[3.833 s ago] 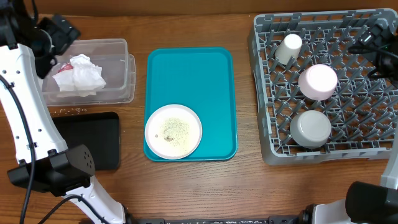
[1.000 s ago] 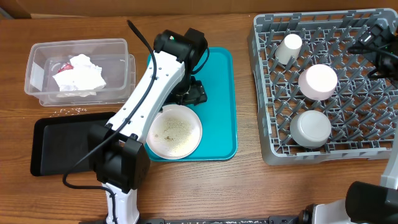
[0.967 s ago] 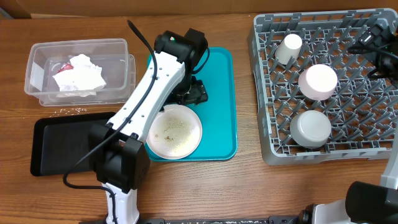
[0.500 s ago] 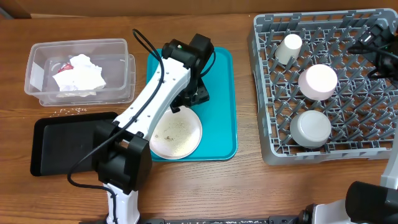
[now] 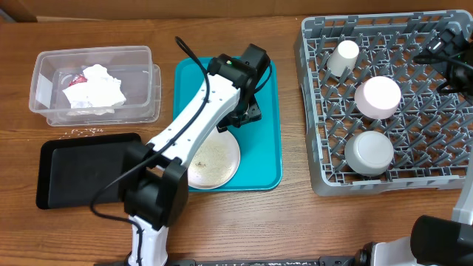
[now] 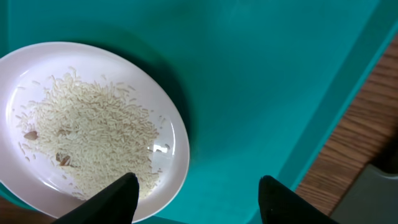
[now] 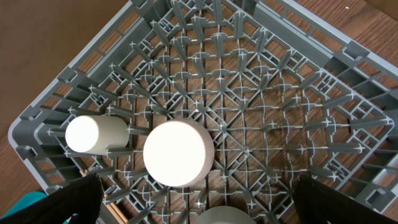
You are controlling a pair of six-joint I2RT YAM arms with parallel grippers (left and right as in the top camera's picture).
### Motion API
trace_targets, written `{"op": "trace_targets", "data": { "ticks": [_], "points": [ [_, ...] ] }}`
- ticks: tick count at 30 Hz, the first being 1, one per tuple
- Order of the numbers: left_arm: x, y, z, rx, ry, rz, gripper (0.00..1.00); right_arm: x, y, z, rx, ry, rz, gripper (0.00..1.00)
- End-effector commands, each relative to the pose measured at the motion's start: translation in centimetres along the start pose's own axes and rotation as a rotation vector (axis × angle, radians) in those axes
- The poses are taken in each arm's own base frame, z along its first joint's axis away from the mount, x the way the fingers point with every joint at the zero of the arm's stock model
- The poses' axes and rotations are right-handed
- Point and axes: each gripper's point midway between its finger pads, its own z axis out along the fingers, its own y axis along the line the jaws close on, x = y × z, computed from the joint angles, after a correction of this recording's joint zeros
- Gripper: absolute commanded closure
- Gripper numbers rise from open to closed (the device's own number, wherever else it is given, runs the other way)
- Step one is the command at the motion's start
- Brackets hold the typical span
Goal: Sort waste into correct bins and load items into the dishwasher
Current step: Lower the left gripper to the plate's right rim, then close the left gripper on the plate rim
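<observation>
Cup, pink bowl and grey bowl sit in the rack at the right and napkins in the far-left tub, so what's left for me is the plate of rice on the teal tray, with the left gripper jaws apart in the air near its rim and the right gripper jaws wide above the rack.
</observation>
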Motion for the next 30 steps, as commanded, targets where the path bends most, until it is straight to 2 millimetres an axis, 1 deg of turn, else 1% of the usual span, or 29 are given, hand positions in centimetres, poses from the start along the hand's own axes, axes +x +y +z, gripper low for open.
{"op": "trace_targets", "data": {
  "ticks": [1, 4, 5, 13, 15, 17, 20, 21, 24, 30],
  "points": [
    [0.4, 0.7, 3.0, -0.084, 0.033, 0.041, 0.37, -0.5, -0.1, -0.3, 0.002, -0.019, 0.010, 0.00],
    [0.7, 0.9, 4.7, -0.119, 0.059, 0.045, 0.39, -0.5, -0.1, -0.3, 0.002, -0.019, 0.010, 0.00],
    [0.7, 0.9, 4.9, -0.121, 0.066, 0.048, 0.39, -0.5, -0.1, -0.3, 0.002, -0.019, 0.010, 0.00],
    [0.8, 0.7, 4.9, -0.113, 0.075, 0.062, 0.39, -0.5, -0.1, -0.3, 0.002, -0.019, 0.009, 0.00],
    [1.0, 1.0, 4.9, -0.127, 0.085, 0.088, 0.38, -0.5, -0.1, -0.3, 0.002, -0.019, 0.009, 0.00],
    [1.0, 1.9, 4.7, -0.167, 0.080, 0.112, 0.36, -0.5, -0.1, -0.3, 0.002, -0.019, 0.010, 0.00],
    [0.4, 3.4, 4.5, -0.226, 0.065, 0.130, 0.36, -0.5, -0.1, -0.3, 0.002, -0.019, 0.010, 0.00],
    [0.2, 3.5, 4.5, -0.228, 0.063, 0.151, 0.36, -0.5, -0.1, -0.3, 0.002, -0.019, 0.009, 0.00],
    [-0.4, 3.3, 4.6, -0.224, 0.041, 0.186, 0.36, -0.5, -0.1, -0.3, 0.002, -0.019, 0.009, 0.00],
    [-0.8, 1.7, 4.9, -0.175, 0.001, 0.197, 0.36, -0.5, -0.1, -0.3, 0.002, -0.019, 0.009, 0.00]
  ]
}}
